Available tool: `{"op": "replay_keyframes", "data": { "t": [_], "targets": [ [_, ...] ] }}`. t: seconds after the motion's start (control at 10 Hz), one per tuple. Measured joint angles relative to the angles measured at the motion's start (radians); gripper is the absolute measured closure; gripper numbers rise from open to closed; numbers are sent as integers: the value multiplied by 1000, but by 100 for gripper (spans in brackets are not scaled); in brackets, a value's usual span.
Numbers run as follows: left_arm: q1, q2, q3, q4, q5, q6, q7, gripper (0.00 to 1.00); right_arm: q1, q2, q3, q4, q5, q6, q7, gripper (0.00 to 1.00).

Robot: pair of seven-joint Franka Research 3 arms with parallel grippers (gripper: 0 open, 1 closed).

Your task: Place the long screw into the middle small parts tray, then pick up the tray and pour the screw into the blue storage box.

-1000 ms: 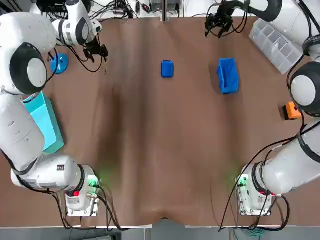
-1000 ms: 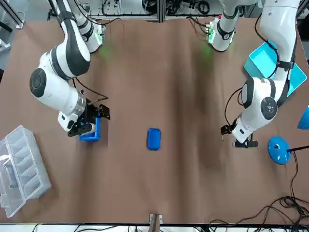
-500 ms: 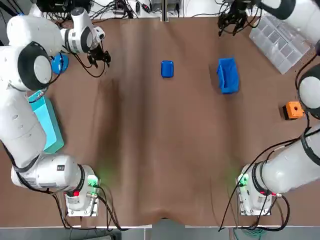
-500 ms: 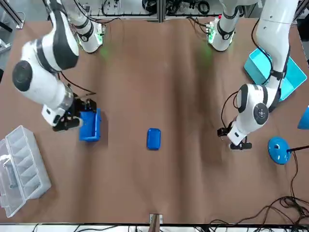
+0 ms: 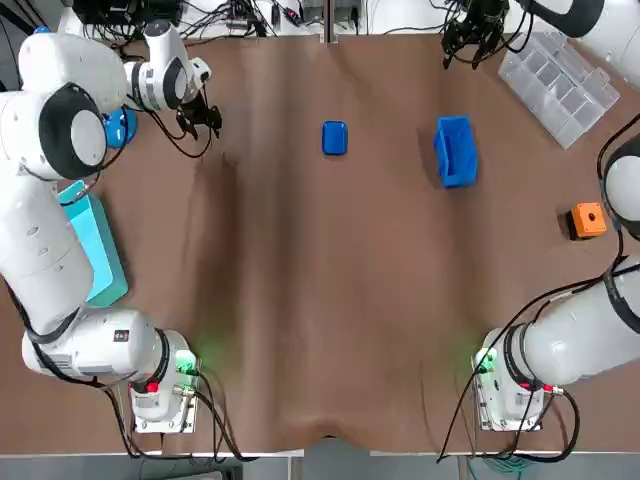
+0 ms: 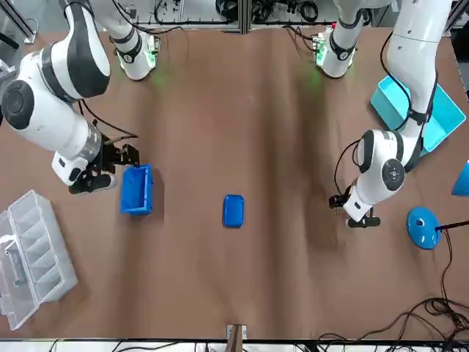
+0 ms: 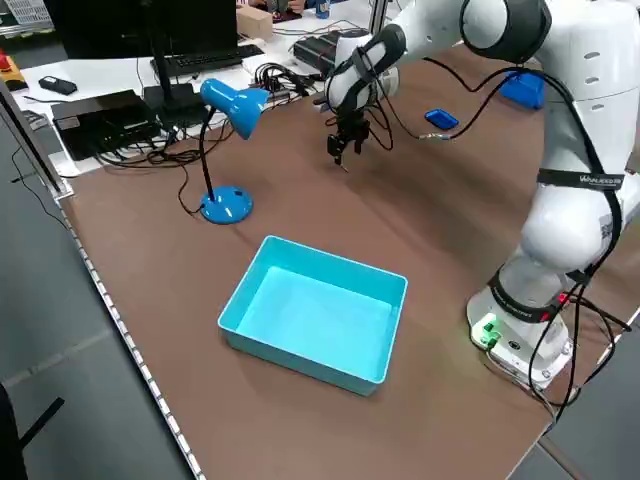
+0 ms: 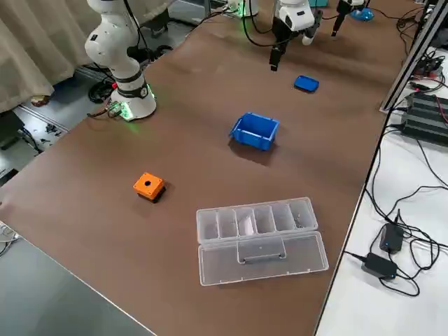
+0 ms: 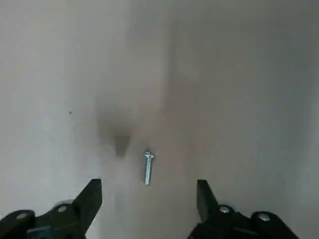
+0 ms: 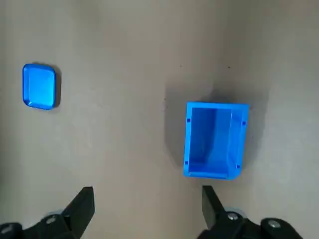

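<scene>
Zero steps are looking done: the long screw (image 9: 148,168) is lying near the far left corner of the desk (image 5: 320,300) beneath the open left gripper (image 5: 200,118), the tray (image 5: 334,137) and blue storage box (image 5: 455,151) are sitting empty, and the open right gripper (image 5: 470,22) is hovering at the far edge.

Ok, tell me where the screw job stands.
Done: nothing yet. The long screw lies on the table; the small tray and blue storage box both look empty. In hand: the left gripper hovers over the screw, jaws open either side. Left: grasp, drop into tray, pour into box. The right gripper hangs open near the far edge.
</scene>
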Motion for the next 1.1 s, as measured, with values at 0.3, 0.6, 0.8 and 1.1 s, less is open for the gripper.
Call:
{"op": "replay_keyframes", "data": {
  "t": [0.3,0.6,0.8,1.1],
  "targets": [
    [0,32,0,1,0,38,0,20,1,0,5,-3,0,17,0,4],
    [0,34,0,1,0,39,0,24,9,3,9,-3,0,39,0,4],
    [0,37,0,1,0,39,0,27,15,9,10,-3,0,48,0,4],
    [1,39,0,1,0,39,0,30,17,11,11,-3,0,50,0,4]
  ]
}}
